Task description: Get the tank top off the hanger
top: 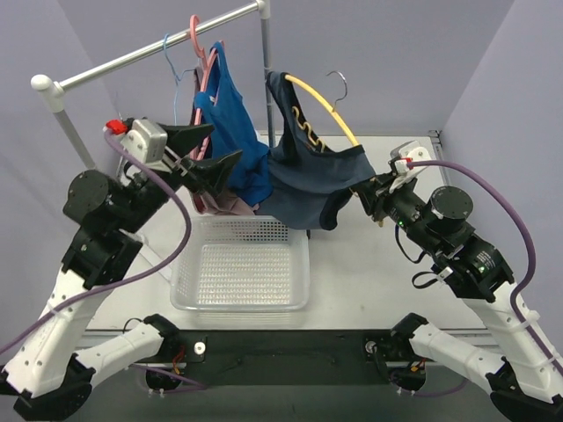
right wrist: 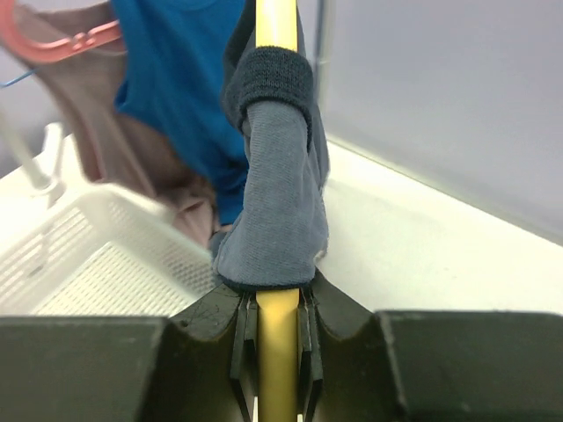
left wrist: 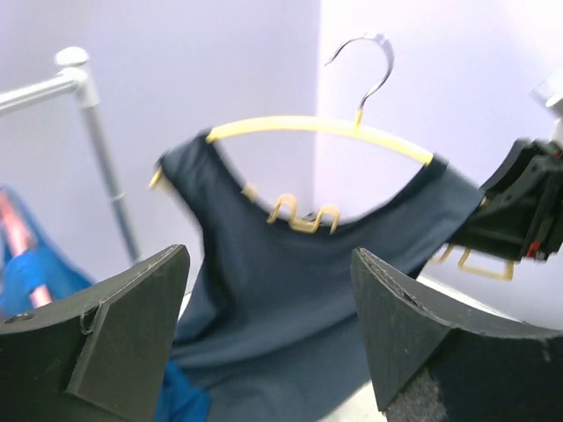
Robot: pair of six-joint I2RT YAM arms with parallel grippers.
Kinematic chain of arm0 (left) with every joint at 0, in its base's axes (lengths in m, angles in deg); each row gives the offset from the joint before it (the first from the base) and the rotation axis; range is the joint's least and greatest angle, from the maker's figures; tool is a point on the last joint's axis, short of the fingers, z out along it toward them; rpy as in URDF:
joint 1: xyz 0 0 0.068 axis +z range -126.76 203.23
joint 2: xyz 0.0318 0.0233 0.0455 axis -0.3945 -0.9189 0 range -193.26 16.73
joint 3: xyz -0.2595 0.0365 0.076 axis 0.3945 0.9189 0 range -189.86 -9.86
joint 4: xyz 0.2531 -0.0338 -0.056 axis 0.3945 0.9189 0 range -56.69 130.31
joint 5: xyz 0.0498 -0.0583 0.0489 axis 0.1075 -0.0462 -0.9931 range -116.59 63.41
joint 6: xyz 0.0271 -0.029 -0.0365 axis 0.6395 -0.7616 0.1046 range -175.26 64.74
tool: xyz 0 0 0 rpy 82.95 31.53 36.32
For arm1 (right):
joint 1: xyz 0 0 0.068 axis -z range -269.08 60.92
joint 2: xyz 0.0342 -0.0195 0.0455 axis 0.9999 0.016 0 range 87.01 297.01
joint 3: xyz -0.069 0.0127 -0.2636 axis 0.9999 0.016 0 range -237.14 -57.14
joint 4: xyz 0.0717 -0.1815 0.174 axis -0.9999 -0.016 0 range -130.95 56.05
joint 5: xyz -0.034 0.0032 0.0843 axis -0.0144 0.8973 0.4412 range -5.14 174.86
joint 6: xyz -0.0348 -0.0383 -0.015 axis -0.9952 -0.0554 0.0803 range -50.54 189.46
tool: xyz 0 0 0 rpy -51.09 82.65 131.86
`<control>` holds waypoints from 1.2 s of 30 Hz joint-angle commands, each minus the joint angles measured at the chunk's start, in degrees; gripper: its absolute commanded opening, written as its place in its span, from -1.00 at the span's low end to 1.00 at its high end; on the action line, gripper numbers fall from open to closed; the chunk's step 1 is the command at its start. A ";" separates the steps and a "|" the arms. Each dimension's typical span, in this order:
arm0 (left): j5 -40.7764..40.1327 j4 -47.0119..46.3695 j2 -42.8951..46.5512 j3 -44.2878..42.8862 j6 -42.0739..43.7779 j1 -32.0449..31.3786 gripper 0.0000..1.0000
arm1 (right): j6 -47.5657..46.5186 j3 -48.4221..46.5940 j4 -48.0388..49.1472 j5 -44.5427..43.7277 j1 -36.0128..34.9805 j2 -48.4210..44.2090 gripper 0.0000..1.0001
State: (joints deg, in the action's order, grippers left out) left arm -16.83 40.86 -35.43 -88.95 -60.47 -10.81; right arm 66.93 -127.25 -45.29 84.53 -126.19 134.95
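A dark navy tank top (top: 308,171) hangs on a yellow hanger (top: 324,105) with a metal hook, held in the air off the rail. My right gripper (top: 368,195) is shut on the hanger's right end (right wrist: 278,343), just below the top's strap (right wrist: 274,202). My left gripper (top: 215,151) is open and empty, to the left of the top, its fingers (left wrist: 132,325) pointing at the fabric (left wrist: 290,299) without touching it. The hanger also shows in the left wrist view (left wrist: 321,127).
A clothes rail (top: 158,48) crosses the back. On it hang a blue top (top: 236,132) and a pink garment on a pink hanger (top: 201,44), close behind my left gripper. A clear mesh basket (top: 242,268) sits on the table below.
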 commanded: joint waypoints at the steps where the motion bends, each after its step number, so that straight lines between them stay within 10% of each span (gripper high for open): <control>1: 8.43 -9.37 -6.45 -3.69 -4.62 -0.50 0.66 | 2.52 0.06 2.90 9.30 0.01 -1.54 -1.00; 36: -6.06 -12.39 -22.55 -8.19 1.52 -11.13 0.39 | 4.54 -4.25 -1.67 15.90 -6.31 3.56 -1.00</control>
State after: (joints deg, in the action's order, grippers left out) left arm -20.48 30.11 -57.63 -96.36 -60.04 -21.69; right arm 71.02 -128.06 -52.26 98.27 -131.61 140.02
